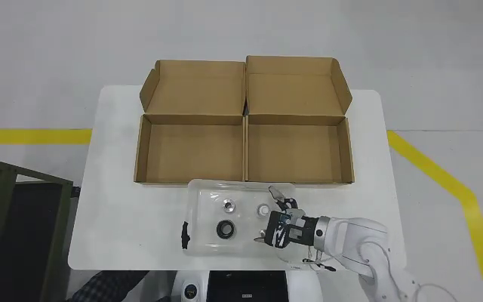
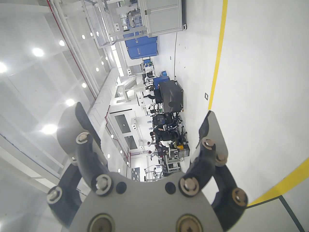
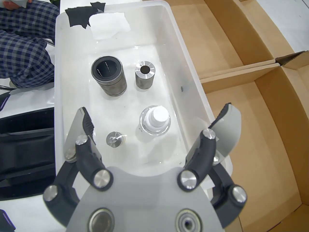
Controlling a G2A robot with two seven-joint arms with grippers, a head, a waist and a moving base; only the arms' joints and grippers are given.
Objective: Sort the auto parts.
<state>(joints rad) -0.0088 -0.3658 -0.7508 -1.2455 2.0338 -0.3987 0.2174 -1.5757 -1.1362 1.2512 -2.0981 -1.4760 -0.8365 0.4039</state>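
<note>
Now, right claw [image 3: 156, 109] (jaws spread) hovers over translucent plastic bin [image 3: 57, 78] holding four small cylindrical parts [image 3: 144, 74]; left claw [image 2: 144, 111] likewise spread.

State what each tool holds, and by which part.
Nothing is held: the right tool is open over the clear bin, the left tool open and empty.

Industrial robotics lab, judging by yellow floor lines [image 2: 219, 49], an aluminium-framed machine enclosure [image 2: 144, 8], blue cabinets [image 2: 142, 47] and crowded workstations [image 2: 166, 121]
</note>
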